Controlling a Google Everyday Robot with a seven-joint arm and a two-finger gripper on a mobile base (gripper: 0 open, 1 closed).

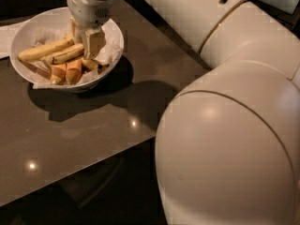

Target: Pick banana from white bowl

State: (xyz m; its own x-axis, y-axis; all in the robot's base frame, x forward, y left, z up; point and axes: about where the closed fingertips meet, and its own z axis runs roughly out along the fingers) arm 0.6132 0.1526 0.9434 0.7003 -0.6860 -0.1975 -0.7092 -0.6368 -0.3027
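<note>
The white bowl (28, 27) with crumpled paper lining stands at the table's far left. In it lie two bananas side by side. The duller banana (64, 56) with brown streaks is the nearer one. A cleaner yellow banana (42, 50) lies just behind it. Stubby orange pieces (66, 71) lie in front. My gripper (85, 42) reaches down into the bowl at the bananas' right ends, over the streaked banana's tip, which it hides.
The brown table (93, 125) has its front edge running diagonally across the lower left, with dark floor below it. My large white arm (225, 139) fills the right half of the view. A white sheet (5, 36) lies left of the bowl.
</note>
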